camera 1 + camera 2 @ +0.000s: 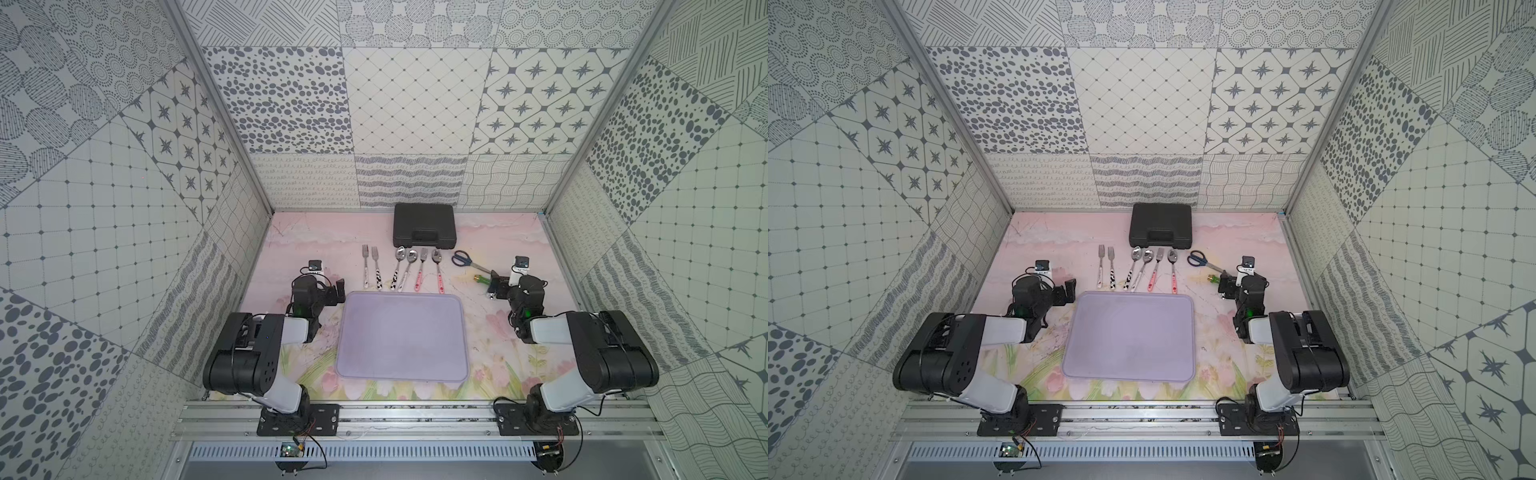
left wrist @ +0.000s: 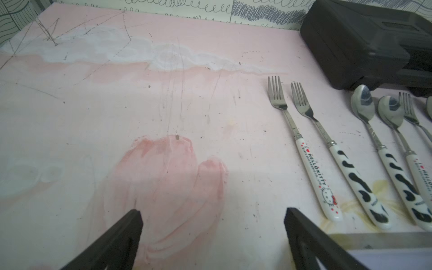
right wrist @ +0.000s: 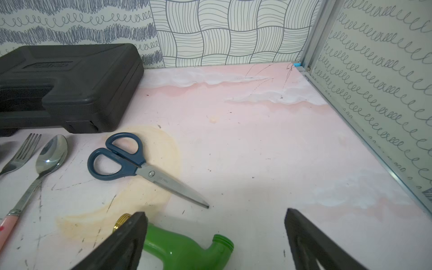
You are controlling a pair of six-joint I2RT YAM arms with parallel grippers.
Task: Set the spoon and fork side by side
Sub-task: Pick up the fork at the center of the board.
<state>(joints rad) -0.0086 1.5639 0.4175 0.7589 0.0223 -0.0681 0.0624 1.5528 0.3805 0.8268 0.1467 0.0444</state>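
Both top views: six pieces of cutlery are laid in a row across the centre of the frame, just above the upper edge of the lavender tray [image 1: 401, 336]. All heads are pointed toward the back wall.

Order, frame left to frame right:
- white-handled fork [image 1: 365, 268]
- cow-patterned fork [image 1: 377, 270], set just beside it and parallel
- cow-patterned spoon [image 1: 397, 270]
- white-handled spoon [image 1: 406, 273]; both of these spoons are tilted, with their handles angled toward frame left
- pink-handled fork [image 1: 420, 271]
- pink-handled spoon [image 1: 438, 272]

No piece is seen touching the tray, and nothing is laid on it.

The left gripper [image 1: 341, 291] is found at the tray's upper-left corner, low over the table [image 1: 299, 241]. Its jaws are spread wide with nothing between them. In the left wrist view only bare pink surface is seen between its fingers [image 2: 131, 229], with the two forks off to one side.

The right gripper [image 1: 493, 284] is placed right of the tray's upper-right corner, jaws likewise wide and empty. In the right wrist view a green nozzle [image 3: 182, 247] is partly covered by one finger; contact cannot be judged.

A black case [image 1: 424, 226] is set against the back wall above the spoons. Blue-handled scissors [image 1: 463, 259] are noted to its lower right, closed.
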